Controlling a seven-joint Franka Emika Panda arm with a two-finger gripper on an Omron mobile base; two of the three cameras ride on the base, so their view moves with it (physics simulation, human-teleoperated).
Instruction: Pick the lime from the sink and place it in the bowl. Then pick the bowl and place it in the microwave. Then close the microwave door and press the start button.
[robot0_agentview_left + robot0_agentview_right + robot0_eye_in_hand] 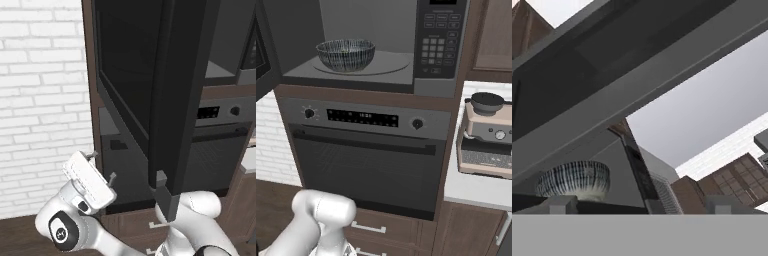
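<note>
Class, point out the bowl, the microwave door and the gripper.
bowl (346, 55): right base view, streaked outer wall.
microwave door (130, 65): left base view, dark glass window.
gripper (102, 167): left base view, between the open fingertips.

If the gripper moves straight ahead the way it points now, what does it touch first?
Probably the open microwave door: in the hand view it crosses right above the gripper, with the bowl beyond. Depth is unclear.
</note>
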